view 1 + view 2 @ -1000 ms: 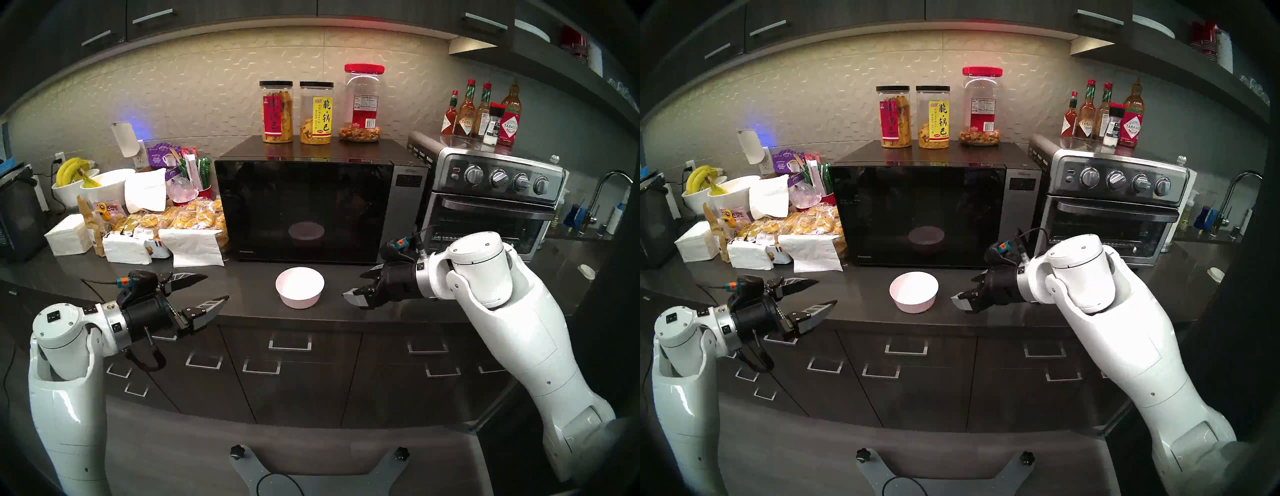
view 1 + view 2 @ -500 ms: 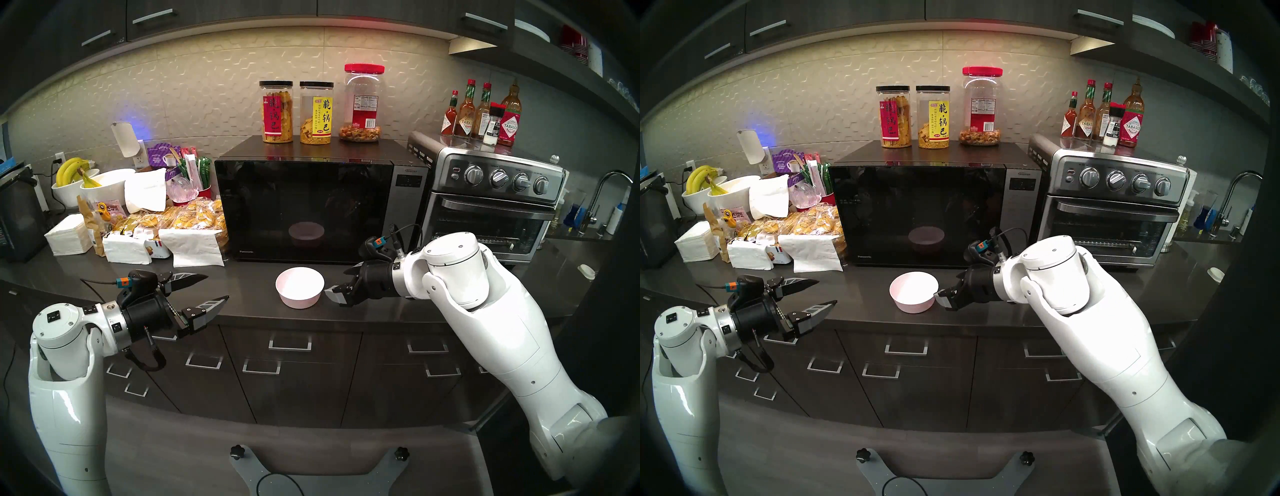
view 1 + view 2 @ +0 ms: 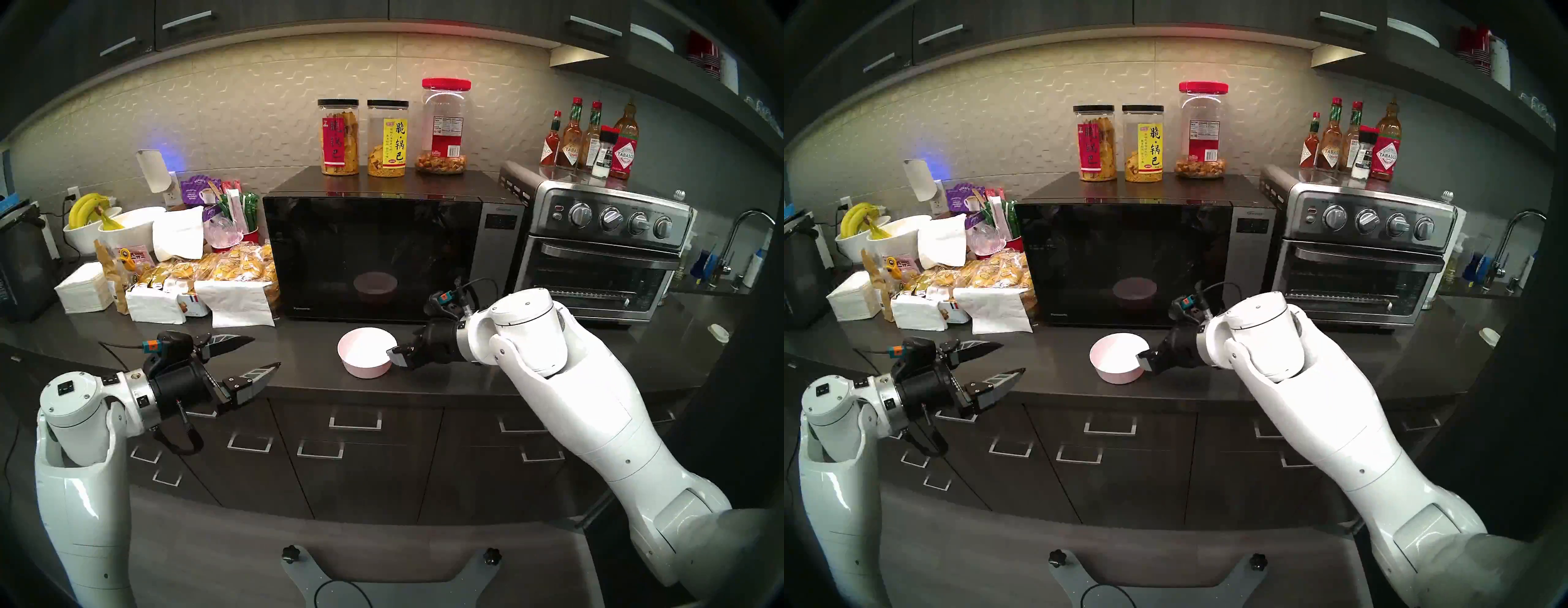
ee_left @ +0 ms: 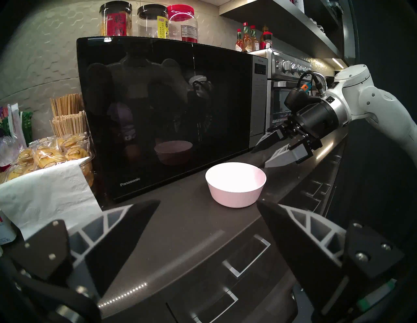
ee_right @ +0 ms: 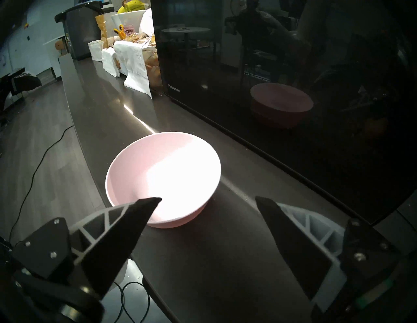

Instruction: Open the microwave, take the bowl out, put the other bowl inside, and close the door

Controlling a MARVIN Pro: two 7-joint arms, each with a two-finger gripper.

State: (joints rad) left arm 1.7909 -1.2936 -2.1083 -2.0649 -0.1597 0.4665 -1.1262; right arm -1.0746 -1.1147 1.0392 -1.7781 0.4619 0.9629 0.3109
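The microwave (image 3: 500,254) stands at the back of the counter with its black glass door (image 3: 339,254) shut. A dim bowl shape (image 3: 375,285) shows in the glass; I cannot tell whether it is the bowl inside or a reflection. The other bowl (image 3: 365,352), pale pink, sits on the counter in front of the door. My right gripper (image 3: 405,346) is open at the pink bowl's right rim (image 5: 209,180); one fingertip (image 5: 151,203) is over the rim and the other is on the microwave side. My left gripper (image 3: 267,351) hangs open and empty, left of the bowl.
Snack bags and napkins (image 3: 237,301) crowd the counter left of the microwave. Three jars (image 3: 386,140) stand on its top. A steel toaster oven (image 3: 602,254) sits to the right, with sauce bottles (image 3: 589,140) on top. Drawers (image 3: 356,420) run below the counter edge.
My right arm has swung left along the counter until its open gripper reached the pink bowl's right rim. The left arm, the bowl and the door have not moved.
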